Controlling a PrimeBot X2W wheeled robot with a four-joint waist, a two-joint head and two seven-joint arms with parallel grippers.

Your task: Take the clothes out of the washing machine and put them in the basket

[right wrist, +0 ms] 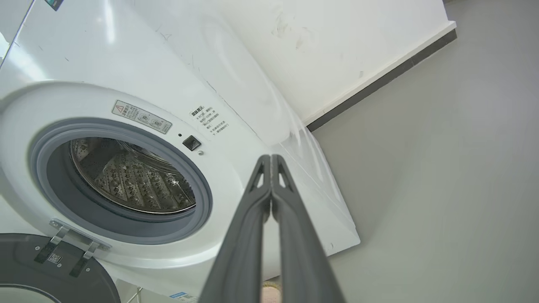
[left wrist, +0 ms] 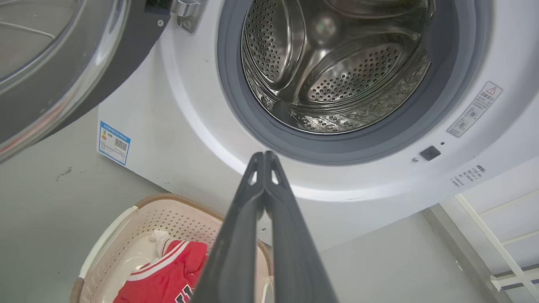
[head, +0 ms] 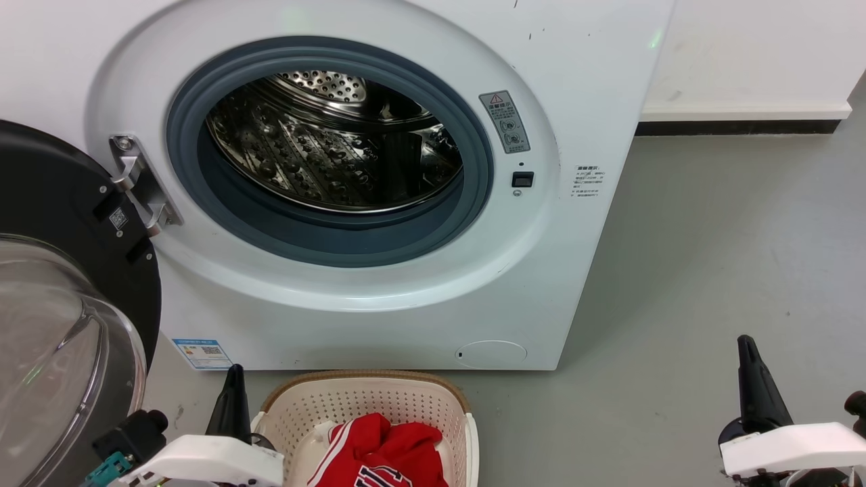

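Note:
The white washing machine [head: 379, 297] fills the middle of the head view, its door [head: 61, 284] swung open to the left and its steel drum [head: 338, 145] bare of laundry. In front of it on the floor sits the cream basket [head: 379, 406], and the red clothes [head: 382, 453] lie inside it. My left gripper [head: 233, 379] is shut just left of the basket, holding nothing. My right gripper [head: 747, 348] is shut far to the right over the floor. The left wrist view shows the basket [left wrist: 168, 219], the clothes [left wrist: 168, 273] and the drum [left wrist: 337, 67] beyond my left gripper [left wrist: 264, 156]; the right wrist view shows my right gripper [right wrist: 270, 159].
The open glass door juts out at the left, close beside my left arm. Grey floor [head: 731, 257] stretches to the right of the machine up to a white wall with a dark skirting [head: 737, 127]. A white frame [left wrist: 501, 240] stands at the right of the left wrist view.

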